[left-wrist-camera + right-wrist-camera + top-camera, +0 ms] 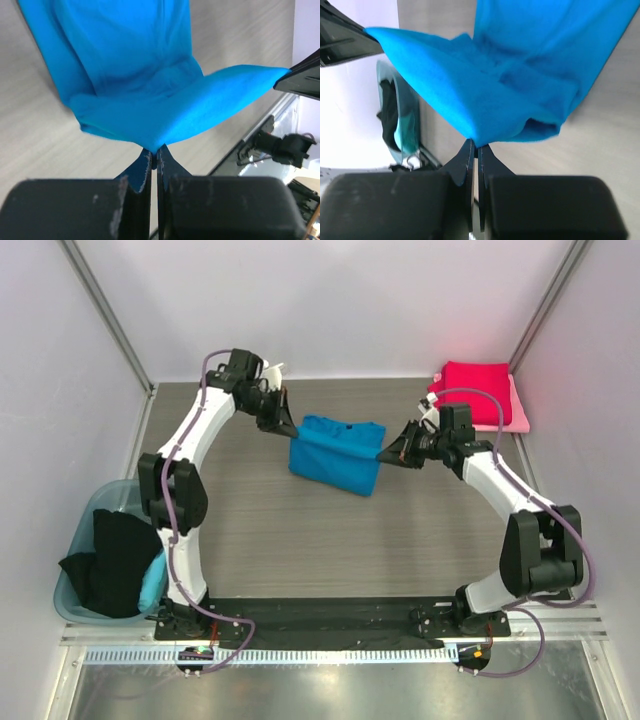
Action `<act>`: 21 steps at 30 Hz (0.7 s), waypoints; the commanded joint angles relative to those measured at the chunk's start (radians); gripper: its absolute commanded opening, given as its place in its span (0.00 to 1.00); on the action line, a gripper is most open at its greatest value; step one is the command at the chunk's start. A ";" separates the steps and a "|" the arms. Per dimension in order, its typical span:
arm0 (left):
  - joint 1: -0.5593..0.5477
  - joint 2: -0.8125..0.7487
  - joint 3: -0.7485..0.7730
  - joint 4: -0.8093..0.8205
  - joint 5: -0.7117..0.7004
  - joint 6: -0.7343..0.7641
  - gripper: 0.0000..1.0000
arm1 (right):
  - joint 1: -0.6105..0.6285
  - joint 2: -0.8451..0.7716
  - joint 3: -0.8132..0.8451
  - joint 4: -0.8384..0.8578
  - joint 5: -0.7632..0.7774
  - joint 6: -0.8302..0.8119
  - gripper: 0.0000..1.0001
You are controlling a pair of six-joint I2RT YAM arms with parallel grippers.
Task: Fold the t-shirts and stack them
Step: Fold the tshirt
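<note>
The bright blue t-shirt hangs stretched between both grippers above the middle of the table, its lower part draping down. My left gripper is shut on its left corner; the wrist view shows the cloth pinched at the fingertips. My right gripper is shut on its right corner, cloth pinched at the tips. A folded crimson t-shirt lies on a pale pink one at the back right. A black t-shirt lies in the tub.
A translucent teal plastic tub stands at the left edge with black and light blue cloth in it; it also shows in the right wrist view. White walls and metal posts enclose the wood-grain table.
</note>
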 commanded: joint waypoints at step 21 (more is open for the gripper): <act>0.008 0.546 0.631 0.402 -0.101 -0.001 0.40 | -0.072 0.489 0.410 0.300 0.099 -0.056 0.05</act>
